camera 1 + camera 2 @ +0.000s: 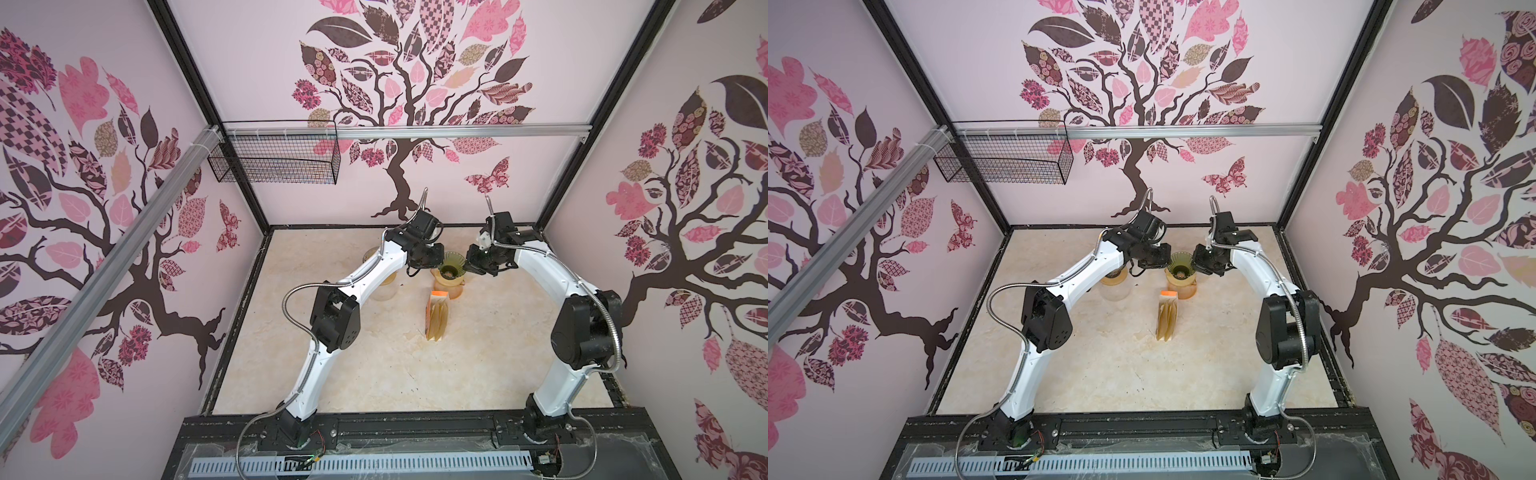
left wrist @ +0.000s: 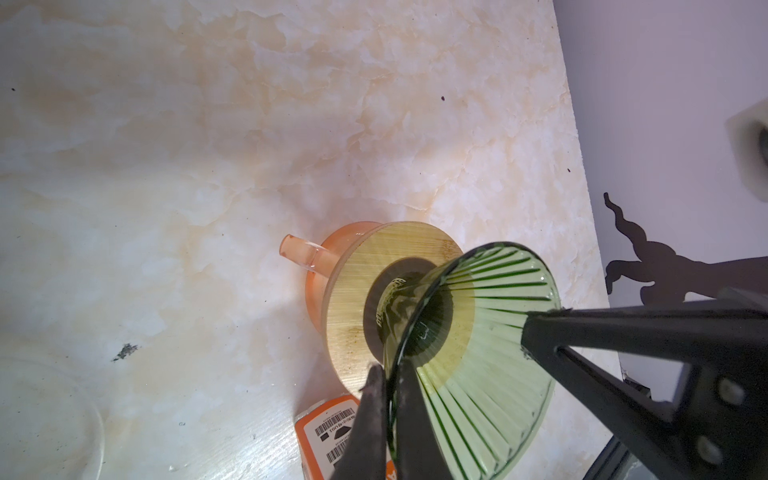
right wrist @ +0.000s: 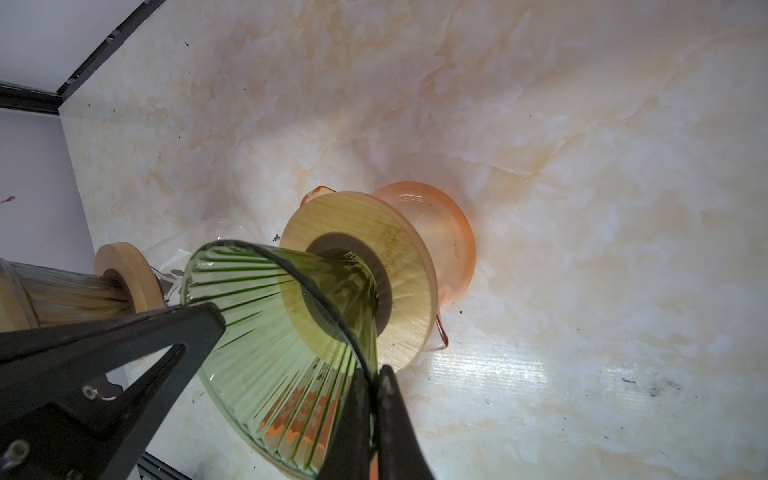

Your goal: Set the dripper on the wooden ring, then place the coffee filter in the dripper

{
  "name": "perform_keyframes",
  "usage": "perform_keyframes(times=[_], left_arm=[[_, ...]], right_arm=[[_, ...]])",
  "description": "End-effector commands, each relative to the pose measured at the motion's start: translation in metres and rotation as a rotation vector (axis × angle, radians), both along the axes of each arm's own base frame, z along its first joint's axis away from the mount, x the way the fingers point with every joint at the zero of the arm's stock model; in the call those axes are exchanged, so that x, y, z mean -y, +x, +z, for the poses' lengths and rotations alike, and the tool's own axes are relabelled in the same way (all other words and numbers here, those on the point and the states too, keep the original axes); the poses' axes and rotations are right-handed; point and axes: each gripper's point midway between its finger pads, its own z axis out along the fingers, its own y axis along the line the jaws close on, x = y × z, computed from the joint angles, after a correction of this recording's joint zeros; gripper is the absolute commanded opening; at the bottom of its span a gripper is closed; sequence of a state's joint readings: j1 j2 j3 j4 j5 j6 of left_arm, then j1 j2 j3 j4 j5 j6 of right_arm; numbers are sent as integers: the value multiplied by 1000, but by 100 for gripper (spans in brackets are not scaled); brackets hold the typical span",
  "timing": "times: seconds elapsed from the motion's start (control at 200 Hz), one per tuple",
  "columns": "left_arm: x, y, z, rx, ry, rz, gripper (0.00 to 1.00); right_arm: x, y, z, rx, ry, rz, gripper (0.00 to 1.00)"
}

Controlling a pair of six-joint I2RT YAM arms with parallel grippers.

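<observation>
The dripper (image 1: 450,262) (image 1: 1179,262) is a green ribbed glass cone on a wooden ring (image 2: 353,291) atop an orange glass carafe (image 1: 449,289) (image 3: 440,224). My left gripper (image 2: 388,374) (image 1: 439,261) is shut on the dripper's (image 2: 478,332) rim from the left side. Across from it, my right gripper (image 3: 372,374) (image 1: 468,261) is shut on the opposite rim of the dripper (image 3: 257,332). Brown coffee filters (image 1: 437,318) (image 1: 1168,318) lie in an orange pack (image 2: 328,424) on the table just in front of the carafe. The cone holds no filter.
A clear glass carafe (image 1: 380,286) (image 1: 1115,286) with a second ribbed dripper on a wooden ring (image 3: 120,274) stands left of the orange one, under my left arm. A black wire basket (image 1: 274,153) hangs on the back wall at the left.
</observation>
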State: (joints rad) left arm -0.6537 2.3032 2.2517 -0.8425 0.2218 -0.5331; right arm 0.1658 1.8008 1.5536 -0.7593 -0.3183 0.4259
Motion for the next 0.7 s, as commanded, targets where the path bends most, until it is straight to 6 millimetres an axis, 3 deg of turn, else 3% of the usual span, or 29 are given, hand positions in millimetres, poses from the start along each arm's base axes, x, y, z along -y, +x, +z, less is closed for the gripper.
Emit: perform_keyframes(times=[0.0,0.695], left_arm=[[1,2,-10,-5,21,-21,0],[-3,-5,-34,-77,71,-21,0]], right_arm=[[6,-4,-22,-70,-61,9,0],[8,1,-28,-89,-81,12,0]])
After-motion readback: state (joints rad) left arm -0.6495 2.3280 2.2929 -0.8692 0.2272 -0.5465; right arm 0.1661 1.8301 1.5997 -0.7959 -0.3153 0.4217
